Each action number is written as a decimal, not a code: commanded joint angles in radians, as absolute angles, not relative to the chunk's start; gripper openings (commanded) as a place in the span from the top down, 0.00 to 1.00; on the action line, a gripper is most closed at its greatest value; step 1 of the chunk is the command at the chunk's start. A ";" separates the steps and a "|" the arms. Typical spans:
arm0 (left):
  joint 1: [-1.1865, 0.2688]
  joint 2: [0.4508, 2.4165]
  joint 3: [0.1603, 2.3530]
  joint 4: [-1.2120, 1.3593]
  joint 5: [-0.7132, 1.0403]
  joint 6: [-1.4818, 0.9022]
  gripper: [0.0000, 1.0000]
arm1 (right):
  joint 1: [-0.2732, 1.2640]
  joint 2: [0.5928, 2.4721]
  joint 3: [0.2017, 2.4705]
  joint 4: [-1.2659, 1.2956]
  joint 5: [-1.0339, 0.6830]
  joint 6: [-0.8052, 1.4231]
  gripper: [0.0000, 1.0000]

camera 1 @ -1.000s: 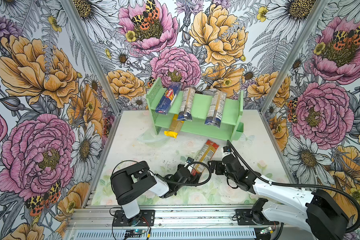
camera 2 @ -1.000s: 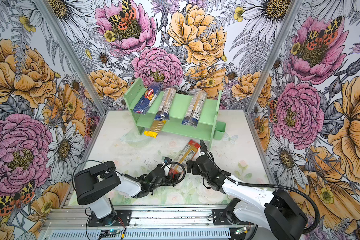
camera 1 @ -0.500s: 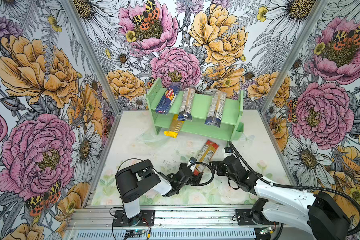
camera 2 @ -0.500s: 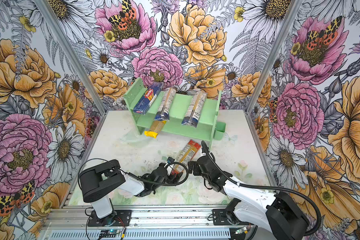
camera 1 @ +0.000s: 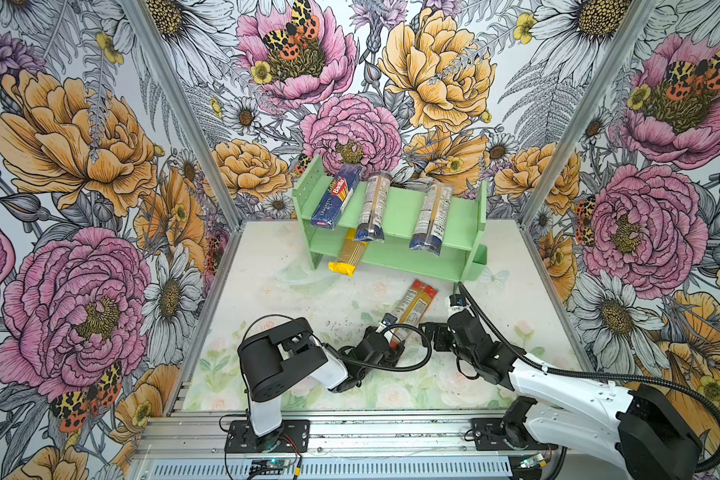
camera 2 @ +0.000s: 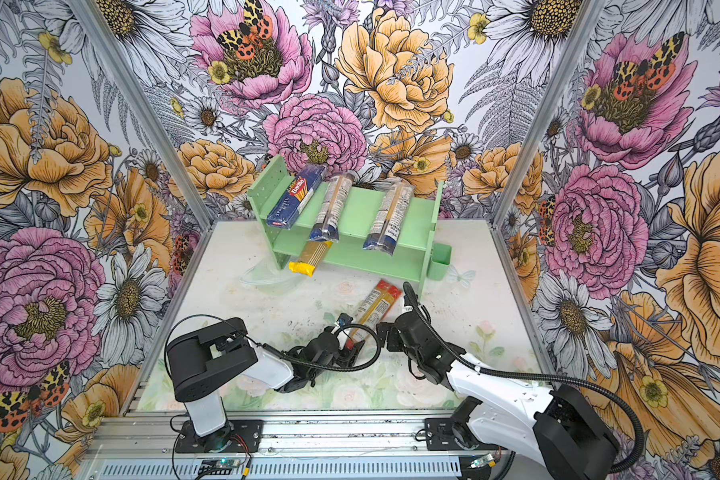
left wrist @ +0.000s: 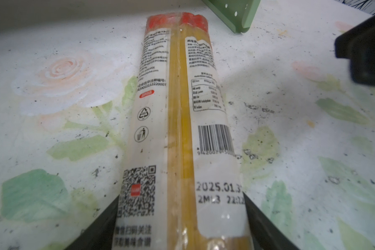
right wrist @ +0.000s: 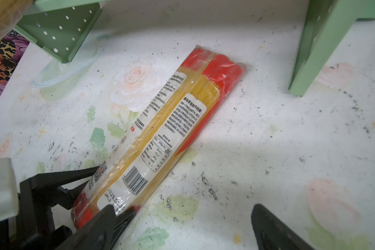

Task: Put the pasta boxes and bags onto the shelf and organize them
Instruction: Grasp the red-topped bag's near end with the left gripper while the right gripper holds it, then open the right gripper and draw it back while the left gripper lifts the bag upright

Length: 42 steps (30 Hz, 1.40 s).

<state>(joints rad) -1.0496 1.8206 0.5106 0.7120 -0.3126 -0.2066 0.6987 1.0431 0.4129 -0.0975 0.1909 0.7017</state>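
The red-ended clear bag (camera 1: 412,309) of spaghetti lies flat on the table in front of the shelf (camera 1: 395,208). My left gripper (left wrist: 181,199) is closing around its near end, one finger on each side, not yet shut on it. My right gripper (right wrist: 191,227) stands open just right of that end, with only table between its fingers. On the top tier lie the dark blue Barilla box (camera 1: 336,202) and two navy-ended bags (camera 1: 373,208) (camera 1: 431,218). A yellow bag (camera 1: 348,257) sticks out of the lower tier.
A small green bin (camera 2: 440,259) hangs on the shelf's right side. A pale round pattern is printed on the table by the shelf's left foot. The shelf's right leg (right wrist: 312,54) stands close beyond the bag's far end. Floral walls enclose the table.
My left gripper has slid forward around the bag's near end and its jaws have begun to close. The right gripper has barely shifted.
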 commanded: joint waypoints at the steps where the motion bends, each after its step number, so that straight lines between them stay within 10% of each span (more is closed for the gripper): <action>1: -1.060 1.850 0.498 0.612 -0.285 -0.223 0.31 | 0.687 1.020 0.403 -0.101 0.212 0.686 0.00; 21: -1.063 1.792 0.443 0.676 -0.283 -0.272 1.00 | 0.676 0.988 0.402 -0.116 0.215 0.675 0.01; 42: -1.038 1.696 0.310 0.881 -0.098 -0.415 1.00 | 0.658 0.966 0.411 -0.150 0.226 0.658 0.00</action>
<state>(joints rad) -1.0340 1.7336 0.3298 0.9066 -0.1883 -0.3923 0.6659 0.9810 0.4019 -0.1406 0.2028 0.6788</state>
